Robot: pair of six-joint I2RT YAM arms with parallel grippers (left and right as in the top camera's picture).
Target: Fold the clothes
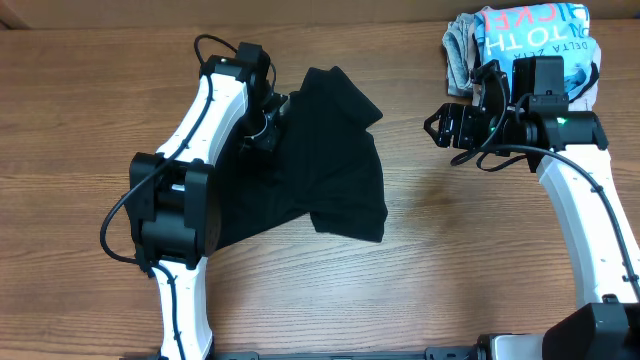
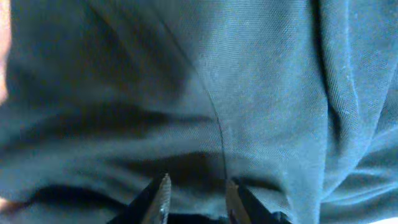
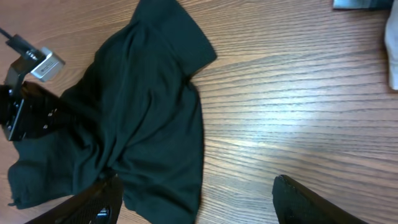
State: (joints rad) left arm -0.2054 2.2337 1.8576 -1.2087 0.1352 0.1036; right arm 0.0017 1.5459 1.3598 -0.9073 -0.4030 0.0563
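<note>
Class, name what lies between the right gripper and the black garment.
Only bare wooden table separates the right gripper from the black garment, as the overhead view shows.

black garment (image 1: 340, 170): matt woven cloth | table (image 1: 450, 260): smooth wood grain

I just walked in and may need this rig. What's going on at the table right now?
Two arms are working on folding clothes. The left end effector is low over the upper left edge of a crumpled black garment, its fingers narrowly apart just above the cloth. It has no grip. The right end effector hangs open above the wooden table, beside a stack of clothes. The black garment is not yet folded.
</note>
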